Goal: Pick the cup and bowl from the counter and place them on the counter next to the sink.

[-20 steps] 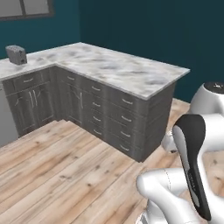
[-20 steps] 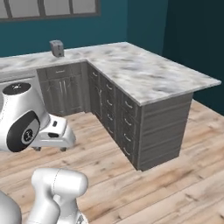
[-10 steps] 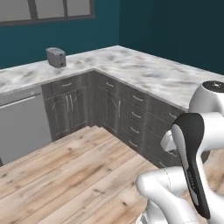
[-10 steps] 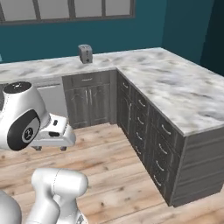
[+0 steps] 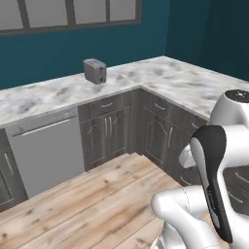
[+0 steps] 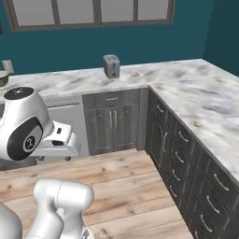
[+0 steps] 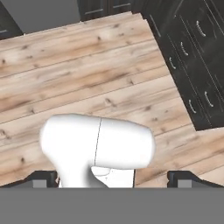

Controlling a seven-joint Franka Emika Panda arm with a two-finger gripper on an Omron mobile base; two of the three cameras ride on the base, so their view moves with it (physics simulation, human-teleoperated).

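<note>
The counter (image 5: 160, 78), white marble over dark grey cabinet fronts, runs in an L along the back wall and down the right side; it is seen again as the counter (image 6: 196, 93) from the other side. The cup and the sink are out of view. A sliver of a rounded grey-beige thing (image 6: 3, 78) sits on the counter at the far left edge; I cannot tell whether it is the bowl. My gripper (image 7: 113, 180) hangs over the wooden floor, well short of the counter. Its fingertips (image 7: 43, 179) stand wide apart, open, with nothing between them.
A grey toaster (image 5: 95, 71) stands on the counter near the inner corner, also seen as the toaster (image 6: 111, 66). A steel dishwasher front (image 5: 44, 153) sits under the counter left of the corner cabinets. Wooden floor (image 5: 87, 199) lies between me and the cabinets. Windows run above the counter.
The whole picture has shifted: the base has moved, bringing the inner corner, toaster and dishwasher nearer and toward the centre. The gripper has stayed open.
</note>
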